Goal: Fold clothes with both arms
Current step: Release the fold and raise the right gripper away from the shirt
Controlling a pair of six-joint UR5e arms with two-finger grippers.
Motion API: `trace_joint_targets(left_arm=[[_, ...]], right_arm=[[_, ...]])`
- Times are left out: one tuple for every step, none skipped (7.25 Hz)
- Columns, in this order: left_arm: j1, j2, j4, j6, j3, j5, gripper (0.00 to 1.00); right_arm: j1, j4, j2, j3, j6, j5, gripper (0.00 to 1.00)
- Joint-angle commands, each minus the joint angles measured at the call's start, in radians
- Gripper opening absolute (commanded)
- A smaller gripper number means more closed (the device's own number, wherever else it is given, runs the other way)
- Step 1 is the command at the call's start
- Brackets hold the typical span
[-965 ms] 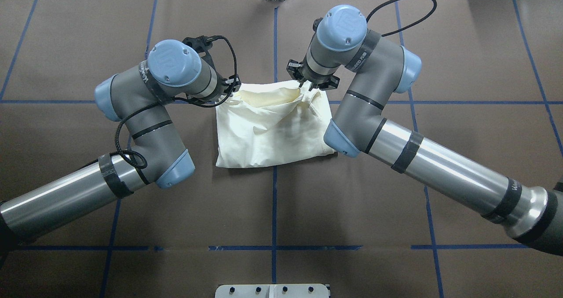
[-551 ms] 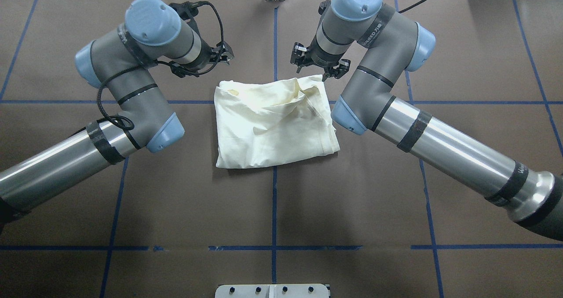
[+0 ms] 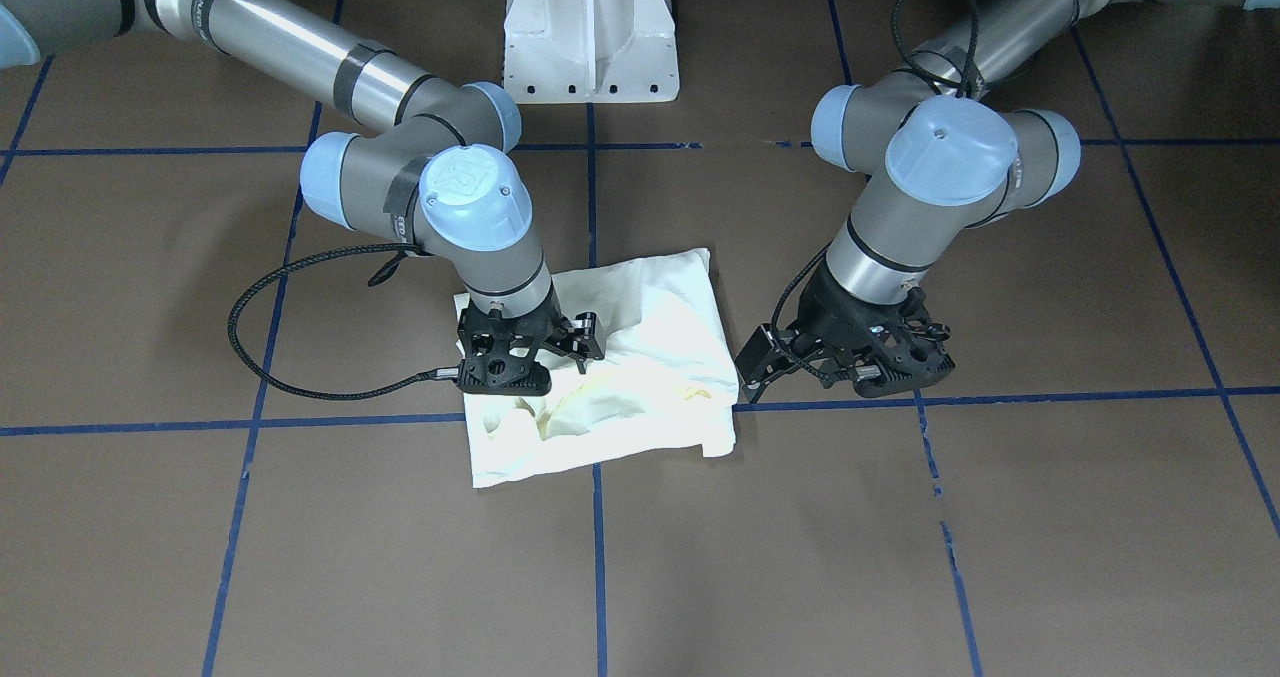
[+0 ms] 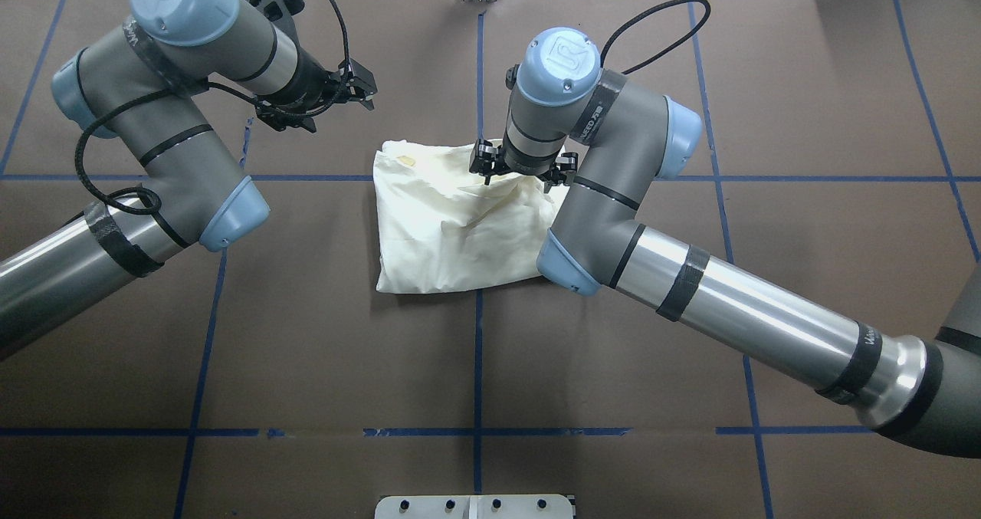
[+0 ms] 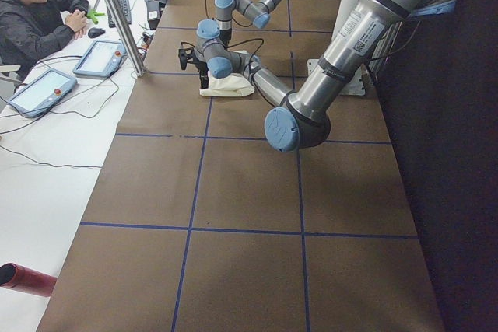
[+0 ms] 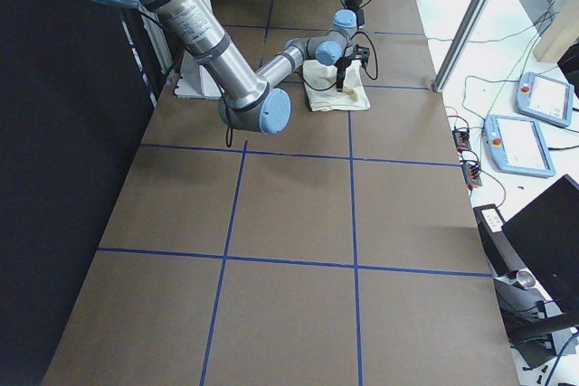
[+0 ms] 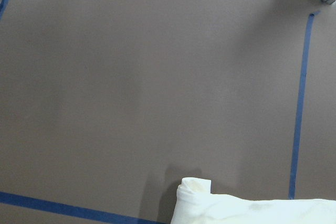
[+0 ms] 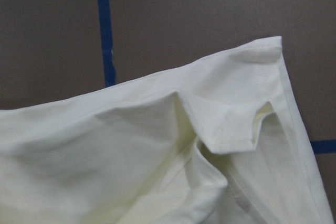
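Nearest, at the bottom edge of the overhead view, sits the white pedestal. From it the brown table runs upward, ruled into squares by blue tape lines.

At centre frame lies the T-shirt, folded to a rough rectangle with plain cream cloth up, straddling the middle tape line. Its lower edge is flat and its upper half is rumpled into creases, with a small yellowish mark near the upper left corner.

The right arm comes in from the lower right and bends over the shirt's right side. In the front-facing view the right gripper points down over the shirt's left part. Its jaws are wide open and pinch no cloth. Its wrist camera shows a folded hem ridge low in the frame, with tape beyond.

Farther up the overhead view, the left gripper hangs to the upper left of the shirt, apart from it over bare table, jaws spread and holding nothing. Its camera catches only one shirt corner at the bottom edge. The left arm fills the upper left.

Farthest, in the upper left corner of the left side view, a person sits at a white bench.
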Motion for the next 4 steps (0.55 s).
trace_joint_targets(left_arm=[[0.000,0.012,0.002,0.000,-0.011,0.000,1.00],[0.000,0.024,0.002,0.000,-0.017,0.000,1.00],[0.000,0.030,0.002,0.000,-0.019,-0.002,1.00],[0.003,0.031,0.002,-0.001,-0.017,0.000,1.00]], right_arm=[[-0.004,-0.007,0.047,-0.092,-0.108,-0.073,1.00],[0.005,-0.005,0.077,-0.148,-0.148,-0.122,1.00],[0.026,-0.001,0.087,-0.196,-0.194,-0.148,1.00],[0.055,0.001,0.088,-0.219,-0.226,-0.165,1.00]])
